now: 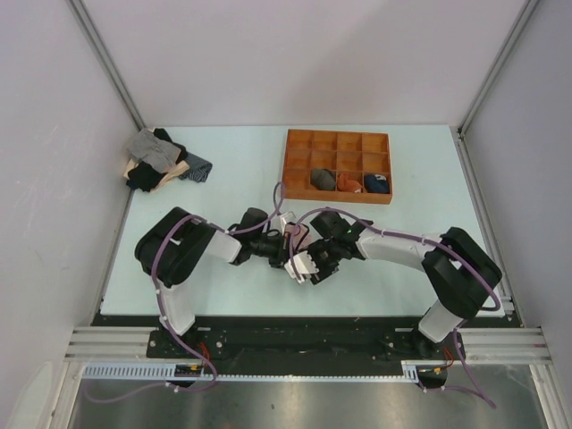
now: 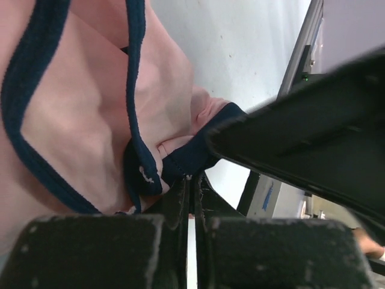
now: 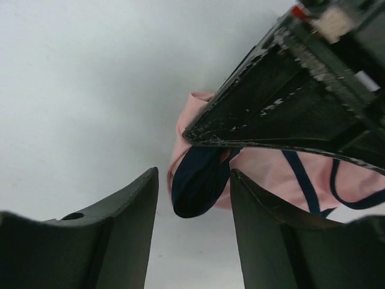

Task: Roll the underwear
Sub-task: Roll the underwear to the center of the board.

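Observation:
The underwear is light pink with dark navy edging. It lies bunched between the two grippers at the middle of the table, partly hidden by them in the top view. My left gripper is shut, pinching the navy edging; in the top view it meets the right one. My right gripper is open, its fingers either side of a navy fold of the underwear without touching it. It also shows in the top view. The left gripper's dark finger crosses above.
A wooden compartment tray stands at the back right, holding a dark grey bundle, an orange one and a navy one. A pile of grey, black and tan garments lies at the back left by the wall.

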### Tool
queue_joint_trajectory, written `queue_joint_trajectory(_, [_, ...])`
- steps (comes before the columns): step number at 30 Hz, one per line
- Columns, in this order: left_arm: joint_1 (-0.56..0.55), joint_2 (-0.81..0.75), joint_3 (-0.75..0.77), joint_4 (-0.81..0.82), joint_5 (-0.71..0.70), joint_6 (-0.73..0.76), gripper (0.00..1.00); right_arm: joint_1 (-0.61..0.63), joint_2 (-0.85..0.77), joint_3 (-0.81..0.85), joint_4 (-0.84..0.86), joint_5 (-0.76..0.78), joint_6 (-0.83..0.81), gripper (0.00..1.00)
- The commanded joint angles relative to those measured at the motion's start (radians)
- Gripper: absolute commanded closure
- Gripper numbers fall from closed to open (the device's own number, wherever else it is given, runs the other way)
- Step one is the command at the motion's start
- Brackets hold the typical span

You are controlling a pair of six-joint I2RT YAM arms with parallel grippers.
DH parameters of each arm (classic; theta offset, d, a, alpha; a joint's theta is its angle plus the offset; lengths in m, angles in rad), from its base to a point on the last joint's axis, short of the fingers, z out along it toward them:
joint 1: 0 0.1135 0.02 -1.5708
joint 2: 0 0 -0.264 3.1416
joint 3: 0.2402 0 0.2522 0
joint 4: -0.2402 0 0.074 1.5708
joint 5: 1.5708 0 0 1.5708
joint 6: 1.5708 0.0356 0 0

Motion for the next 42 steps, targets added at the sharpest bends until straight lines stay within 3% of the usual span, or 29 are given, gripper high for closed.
queue_joint_trajectory(1, [0.014, 0.027, -0.030, -0.007, -0.037, -0.035, 0.95, 0.010, 0.052, -0.022, 0.083, 0.079, 0.003, 0.48])
queue_joint_trajectory(6, [0.031, -0.037, -0.079, 0.119, -0.044, -0.123, 0.77, 0.013, 0.105, -0.024, 0.068, 0.106, 0.001, 0.65])
queue_joint_trajectory(9, [0.042, -0.118, -0.130, 0.219, -0.053, -0.166, 0.63, 0.007, 0.124, -0.001, 0.007, 0.097, 0.012, 0.78])
queue_joint_trajectory(11, [0.045, -0.215, -0.184, 0.269, -0.077, -0.155, 0.59, -0.007, 0.128, 0.042, -0.093, 0.039, 0.023, 0.83])
queue_joint_trajectory(17, [0.014, -0.552, -0.392, 0.323, -0.221, 0.023, 0.48, -0.096, 0.197, 0.191, -0.463, -0.179, 0.026, 0.86])
queue_joint_trajectory(20, [-0.098, -0.687, -0.510, 0.383, -0.356, 0.136, 0.41, -0.136, 0.260, 0.276, -0.647, -0.285, 0.006, 0.86])
queue_joint_trajectory(24, [-0.332, -0.903, -0.584, 0.363, -0.528, 0.308, 0.33, -0.168, 0.369, 0.394, -0.849, -0.378, 0.024, 0.86])
queue_joint_trajectory(26, [-0.389, -0.937, -0.592, 0.333, -0.574, 0.409, 0.32, -0.185, 0.453, 0.468, -0.917, -0.406, 0.023, 0.86])
queue_joint_trajectory(30, [-0.510, -0.924, -0.528, 0.219, -0.645, 0.561, 0.27, -0.206, 0.542, 0.534, -0.977, -0.415, 0.040, 0.86])
queue_joint_trajectory(37, [-0.601, -0.685, -0.328, 0.044, -0.758, 0.791, 0.23, -0.231, 0.589, 0.574, -0.963, -0.401, 0.080, 0.85])
queue_joint_trajectory(42, [-0.632, -0.519, -0.207, 0.004, -0.830, 0.888, 0.24, -0.242, 0.616, 0.594, -0.992, -0.408, 0.067, 0.85])
